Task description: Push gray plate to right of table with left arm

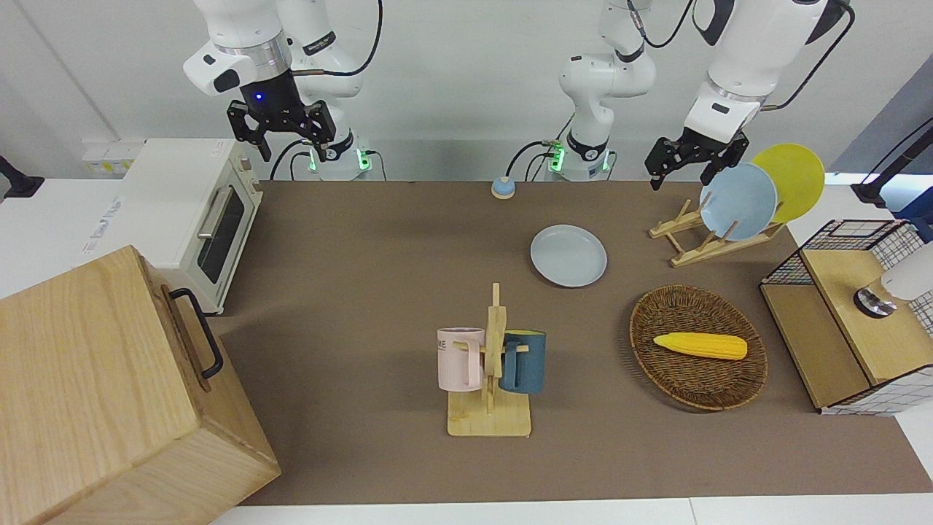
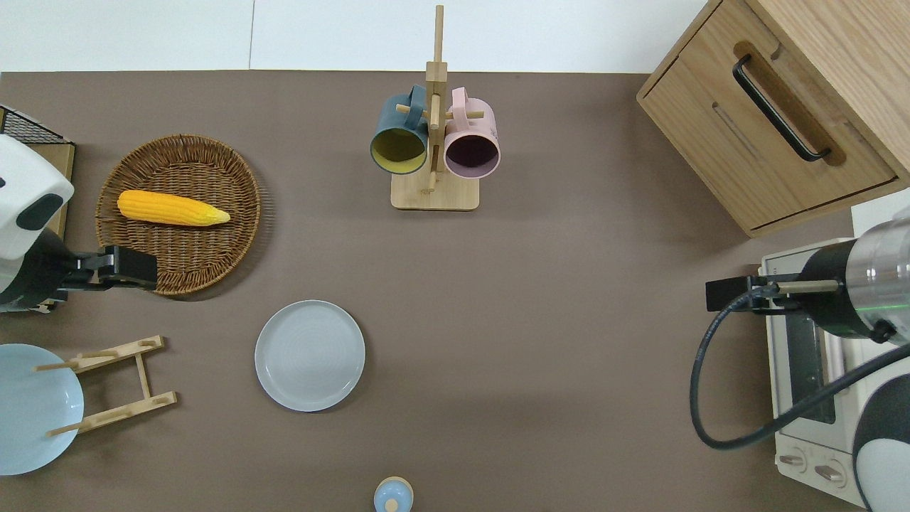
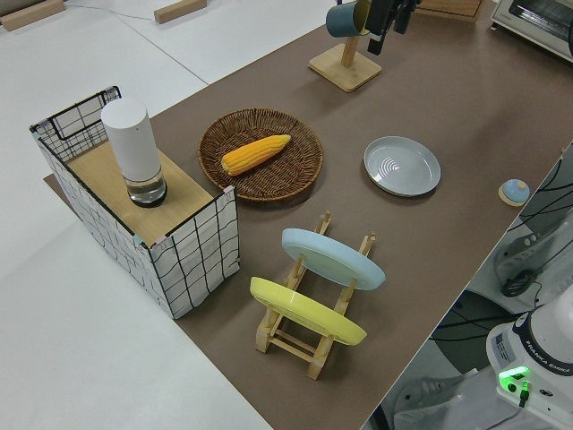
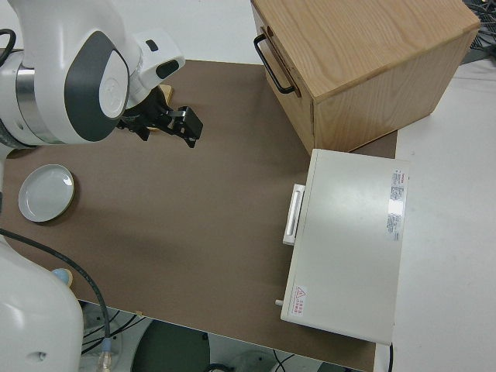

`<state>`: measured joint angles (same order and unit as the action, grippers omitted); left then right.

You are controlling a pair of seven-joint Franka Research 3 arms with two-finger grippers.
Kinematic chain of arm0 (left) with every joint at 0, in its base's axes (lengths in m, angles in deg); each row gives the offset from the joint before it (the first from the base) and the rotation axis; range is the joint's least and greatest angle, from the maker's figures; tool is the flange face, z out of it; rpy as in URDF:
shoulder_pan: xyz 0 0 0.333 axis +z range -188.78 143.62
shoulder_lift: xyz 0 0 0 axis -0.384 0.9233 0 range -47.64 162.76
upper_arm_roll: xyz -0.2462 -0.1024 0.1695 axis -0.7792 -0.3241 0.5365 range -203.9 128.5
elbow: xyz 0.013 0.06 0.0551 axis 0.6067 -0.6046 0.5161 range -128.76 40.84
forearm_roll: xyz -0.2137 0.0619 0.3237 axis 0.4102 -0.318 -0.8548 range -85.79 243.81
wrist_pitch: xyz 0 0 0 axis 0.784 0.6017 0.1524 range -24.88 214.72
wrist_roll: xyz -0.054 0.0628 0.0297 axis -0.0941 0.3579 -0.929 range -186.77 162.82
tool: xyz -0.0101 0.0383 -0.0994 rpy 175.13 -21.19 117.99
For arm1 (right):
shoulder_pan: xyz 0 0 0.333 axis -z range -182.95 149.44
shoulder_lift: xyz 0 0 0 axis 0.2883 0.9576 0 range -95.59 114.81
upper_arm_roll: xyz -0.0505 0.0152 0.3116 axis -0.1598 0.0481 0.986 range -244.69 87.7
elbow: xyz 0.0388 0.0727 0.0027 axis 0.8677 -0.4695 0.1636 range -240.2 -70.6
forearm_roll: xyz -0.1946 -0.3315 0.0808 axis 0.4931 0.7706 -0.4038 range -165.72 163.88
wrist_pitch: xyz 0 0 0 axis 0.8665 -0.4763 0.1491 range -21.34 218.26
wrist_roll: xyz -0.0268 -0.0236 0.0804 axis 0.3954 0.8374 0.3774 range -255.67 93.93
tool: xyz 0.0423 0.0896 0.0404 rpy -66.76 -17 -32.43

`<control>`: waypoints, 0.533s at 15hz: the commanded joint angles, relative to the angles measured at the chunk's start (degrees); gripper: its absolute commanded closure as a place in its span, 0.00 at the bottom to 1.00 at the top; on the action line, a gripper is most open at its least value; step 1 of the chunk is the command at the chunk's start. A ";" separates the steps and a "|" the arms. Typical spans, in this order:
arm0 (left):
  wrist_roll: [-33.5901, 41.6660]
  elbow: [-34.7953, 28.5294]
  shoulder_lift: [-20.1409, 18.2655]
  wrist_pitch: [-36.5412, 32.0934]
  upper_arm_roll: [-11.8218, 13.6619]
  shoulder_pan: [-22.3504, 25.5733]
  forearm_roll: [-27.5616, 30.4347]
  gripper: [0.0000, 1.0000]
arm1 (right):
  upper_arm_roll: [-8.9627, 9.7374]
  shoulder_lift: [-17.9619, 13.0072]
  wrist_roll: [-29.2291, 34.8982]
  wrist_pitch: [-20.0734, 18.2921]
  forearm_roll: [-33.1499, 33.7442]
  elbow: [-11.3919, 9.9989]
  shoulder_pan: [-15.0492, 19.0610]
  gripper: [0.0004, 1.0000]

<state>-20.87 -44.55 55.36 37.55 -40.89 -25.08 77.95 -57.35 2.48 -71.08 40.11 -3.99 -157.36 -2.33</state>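
Observation:
The gray plate lies flat on the brown table, nearer to the robots than the mug rack; it also shows in the overhead view and the left side view. My left gripper is open and empty, up in the air. In the overhead view the left gripper is over the basket's rim nearest the robots, apart from the plate and toward the left arm's end of it. My right gripper is open and parked.
A wicker basket holds a corn cob. A wooden rack holds a light blue plate and a yellow plate. A mug rack, toaster oven, wooden cabinet and wire crate also stand here.

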 commanded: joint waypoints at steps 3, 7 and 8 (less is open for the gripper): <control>0.64 0.32 0.08 -0.62 0.47 -0.40 0.80 0.01 | 0.83 -1.57 0.59 0.01 -1.23 -1.56 1.40 0.00; 0.73 0.15 -0.01 -0.79 0.47 -0.49 0.80 0.01 | 0.83 -1.57 0.59 0.01 -1.23 -1.56 1.40 0.00; 0.73 0.06 -0.01 -0.79 0.47 -0.49 0.80 0.01 | 0.83 -1.57 0.59 0.01 -1.23 -1.56 1.40 0.00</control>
<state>-20.87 -44.55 55.37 37.54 -40.89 -25.10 78.07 -57.35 2.48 -71.08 40.11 -3.99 -157.36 -2.33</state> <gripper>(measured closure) 0.004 0.004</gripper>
